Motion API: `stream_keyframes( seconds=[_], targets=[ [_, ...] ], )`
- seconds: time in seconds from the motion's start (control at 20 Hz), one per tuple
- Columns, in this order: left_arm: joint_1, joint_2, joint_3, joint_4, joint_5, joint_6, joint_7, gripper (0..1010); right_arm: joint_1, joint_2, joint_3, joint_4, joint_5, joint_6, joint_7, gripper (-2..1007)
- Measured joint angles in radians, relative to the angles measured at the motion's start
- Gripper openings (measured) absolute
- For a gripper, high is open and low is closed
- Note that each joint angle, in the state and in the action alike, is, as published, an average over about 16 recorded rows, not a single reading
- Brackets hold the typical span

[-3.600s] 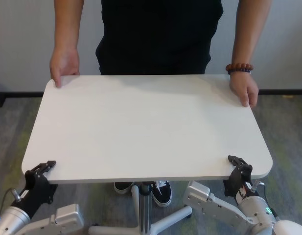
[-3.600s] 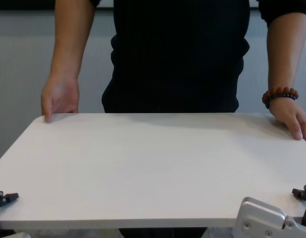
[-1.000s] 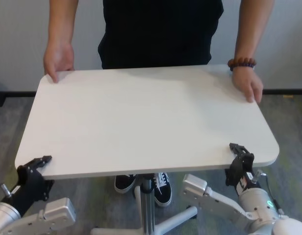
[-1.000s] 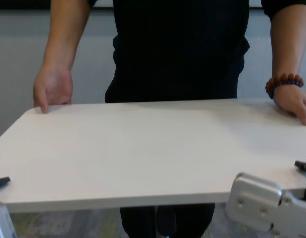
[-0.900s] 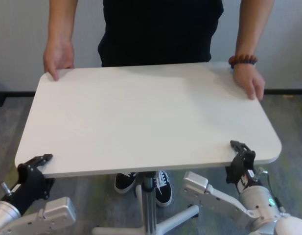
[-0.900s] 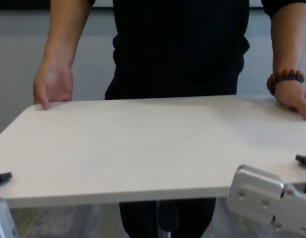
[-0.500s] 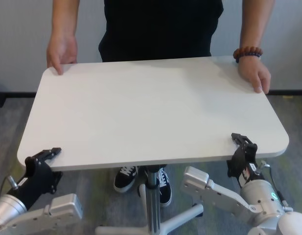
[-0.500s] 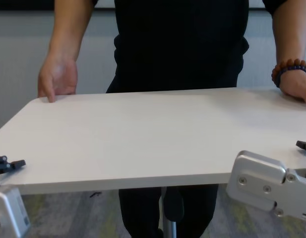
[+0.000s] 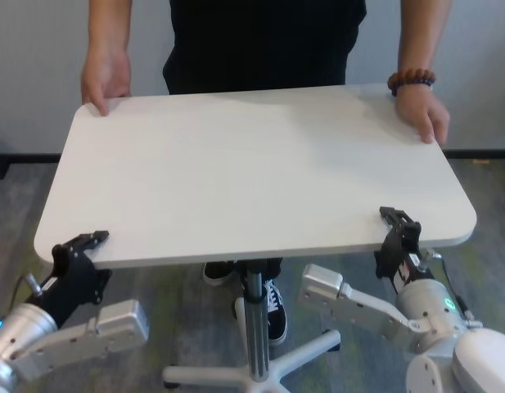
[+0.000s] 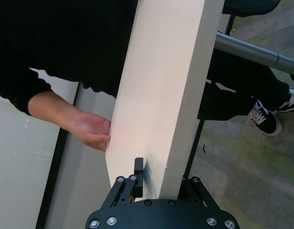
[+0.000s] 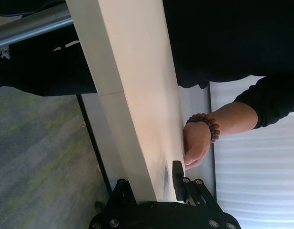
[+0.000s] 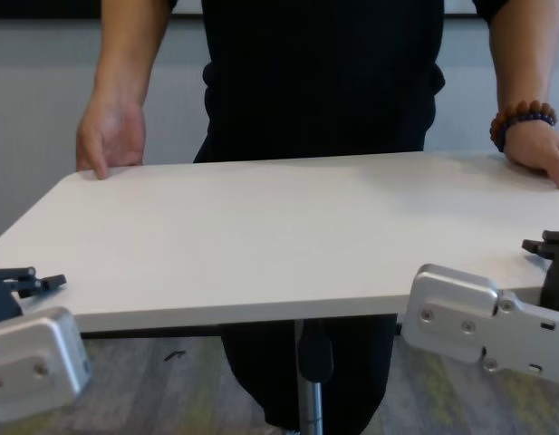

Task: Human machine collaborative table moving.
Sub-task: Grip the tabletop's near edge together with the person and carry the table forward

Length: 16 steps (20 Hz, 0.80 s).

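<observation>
The white table (image 9: 252, 164) stands between me and the human (image 9: 260, 41), whose hands rest on its far corners (image 12: 111, 136). A bead bracelet (image 9: 412, 79) is on the wrist at the right. My left gripper (image 9: 87, 244) is shut on the table's near left edge (image 10: 170, 71), one finger on top (image 10: 138, 168) and the other beneath. My right gripper (image 9: 397, 225) is shut on the near right edge (image 11: 132, 81) in the same way. The chest view shows both grippers at the near corners, the left gripper (image 12: 30, 279) and the right gripper (image 12: 544, 246).
A slim metal pole (image 9: 252, 311) carries the tabletop down to a star-shaped base (image 9: 252, 372) on grey-green carpet. The person's black shoes (image 9: 272, 315) are close to the pole. A pale wall runs behind the person.
The tabletop has risen several centimetres, with both grippers still clamped and following it. The person's hands stay on the far corners.
</observation>
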Motion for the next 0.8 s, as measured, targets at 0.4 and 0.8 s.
stream_keyframes(
  seconds=[0.4,0.8],
  targets=[
    [-0.098,-0.036,0.045,0.09,0.024,-0.001,0.002,338,0.078,-0.02,0.002,0.106,-0.019,-0.061,0.01,337],
    [-0.188,-0.071,0.097,0.184,0.047,-0.004,0.015,338,0.145,-0.048,0.012,0.218,-0.026,-0.124,0.002,335]
  ],
)
